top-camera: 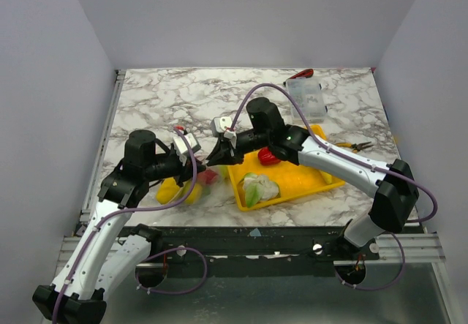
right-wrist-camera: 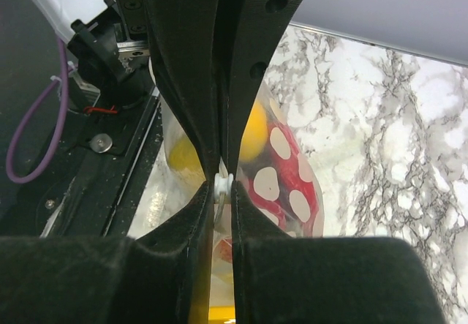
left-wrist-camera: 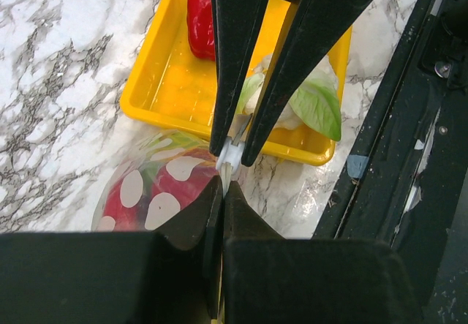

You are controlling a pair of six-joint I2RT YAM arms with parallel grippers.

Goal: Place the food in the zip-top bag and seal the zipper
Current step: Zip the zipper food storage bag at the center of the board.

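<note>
The zip-top bag point(top-camera: 191, 186) lies left of the yellow tray point(top-camera: 311, 181) and holds food: a red piece with white spots point(left-wrist-camera: 157, 192) and a yellow piece point(right-wrist-camera: 252, 140). My left gripper point(left-wrist-camera: 221, 186) is shut on the bag's mouth edge. Facing it tip to tip, my right gripper point(right-wrist-camera: 225, 182) is shut on the zipper's small white slider point(left-wrist-camera: 229, 154). On the tray lie a red pepper point(top-camera: 269, 156) and a white cauliflower with green leaves point(top-camera: 259, 188). The two grippers' fingers hide most of the zipper strip.
A rigid clear compartment box point(top-camera: 306, 99) stands at the back right, with a red-handled tool point(top-camera: 303, 74) behind it. Pliers point(top-camera: 358, 147) lie right of the tray. The table's front edge and a dark metal rail point(left-wrist-camera: 409, 156) run just beside the bag.
</note>
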